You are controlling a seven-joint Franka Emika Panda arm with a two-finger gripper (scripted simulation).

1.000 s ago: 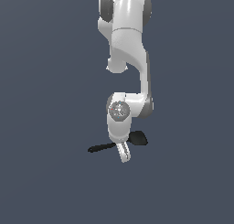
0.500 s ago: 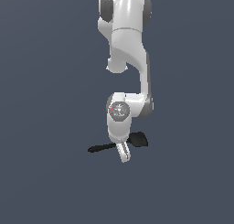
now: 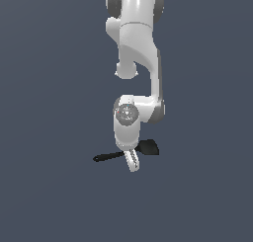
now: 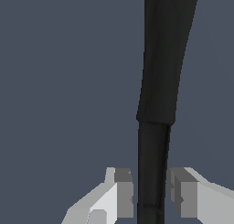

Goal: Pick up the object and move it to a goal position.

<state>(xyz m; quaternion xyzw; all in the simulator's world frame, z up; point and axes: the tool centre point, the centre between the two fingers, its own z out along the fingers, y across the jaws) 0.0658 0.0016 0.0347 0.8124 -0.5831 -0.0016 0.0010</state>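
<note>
A glossy white robot arm made of smooth, rounded segments, with dark grey bands at the joints. One joint near the wrist ends in a round grey cap with a small red mark at its edge. The gripper has two angular white fingers, each tipped with a blocky grey pad

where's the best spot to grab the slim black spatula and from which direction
Grip the slim black spatula on its narrow handle near the middle, coming straight down from above. It lies flat, and the handle is thin enough to fit between the end effector fingers, which already straddle it.
</note>
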